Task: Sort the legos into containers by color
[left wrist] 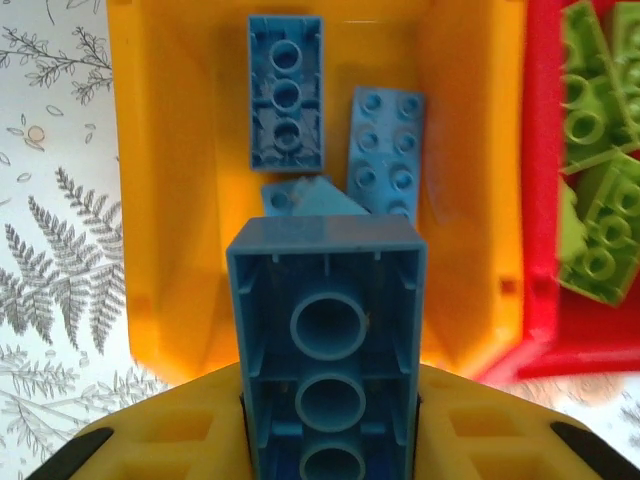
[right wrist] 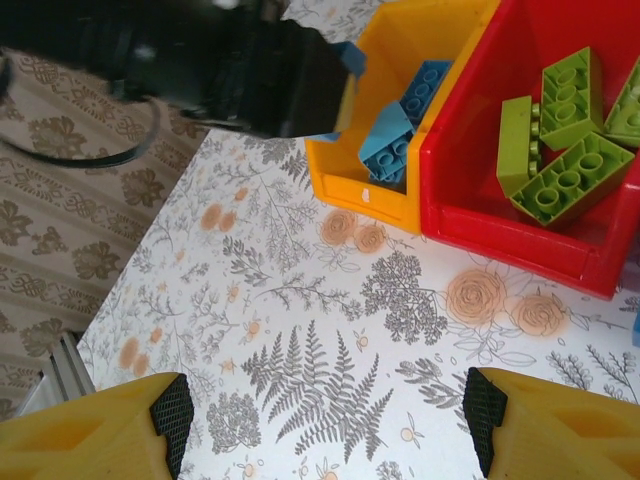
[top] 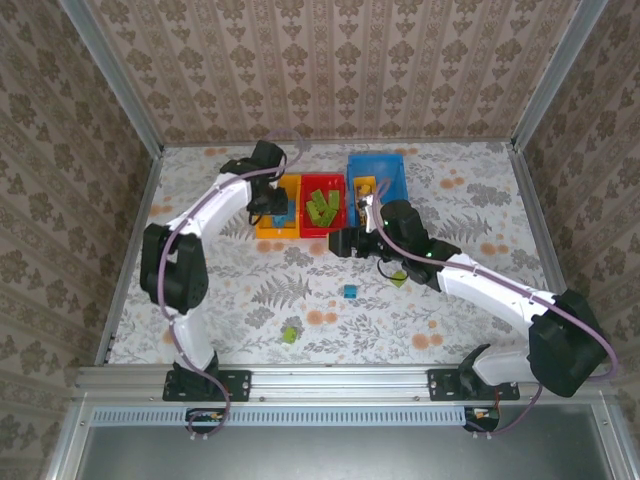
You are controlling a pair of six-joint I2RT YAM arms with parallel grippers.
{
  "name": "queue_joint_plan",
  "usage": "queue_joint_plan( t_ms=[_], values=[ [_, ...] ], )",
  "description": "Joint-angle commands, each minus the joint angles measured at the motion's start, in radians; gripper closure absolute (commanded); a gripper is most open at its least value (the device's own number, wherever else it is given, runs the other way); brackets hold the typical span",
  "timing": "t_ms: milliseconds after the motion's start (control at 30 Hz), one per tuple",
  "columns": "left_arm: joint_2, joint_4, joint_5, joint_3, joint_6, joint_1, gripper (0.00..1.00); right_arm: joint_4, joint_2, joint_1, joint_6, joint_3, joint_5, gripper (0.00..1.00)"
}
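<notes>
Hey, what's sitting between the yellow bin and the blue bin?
The red bin, holding green bricks, sits between the yellow bin and the blue bin; the top external view shows it.

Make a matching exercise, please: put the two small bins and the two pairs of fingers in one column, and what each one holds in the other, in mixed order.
Column one
1. yellow-orange bin
2. red bin
3. left fingers
4. right fingers

Column two
A. green bricks
B. nothing, open above the table
C. one blue brick, gripped
D. several loose blue bricks

Pairs: 1-D, 2-A, 3-C, 4-B
</notes>
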Motion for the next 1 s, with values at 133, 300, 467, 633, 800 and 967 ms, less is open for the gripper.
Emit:
queue_joint_plan(
  t_ms=[133,300,467,633,800,967],
  values=[
    [0.137,-0.127,-0.033,0.167,0.006,0.036,0.63,0.024,-0.015,0.004,0.003,-0.002,-0.004,0.25],
    [0.202,-0.153,-0.031,0.235,0.011,0.042,0.58,0.029,-0.024,0.004,0.021,-0.027,0.004,0.25],
    [0.21,-0.162,-0.02,0.258,0.01,0.041,0.42,0.014,-0.021,0.004,0.013,-0.021,0.009,0.24],
    [0.144,-0.152,-0.006,0.248,0.003,0.028,0.4,-0.035,-0.028,0.003,-0.029,-0.009,0.045,0.24],
    [0.014,-0.101,0.01,0.163,-0.028,0.004,0.36,-0.131,-0.051,0.004,-0.077,-0.002,0.116,0.24],
    [-0.166,-0.029,0.031,-0.003,-0.066,-0.021,0.35,-0.27,-0.055,0.075,-0.253,0.041,0.122,0.24]
  ],
)
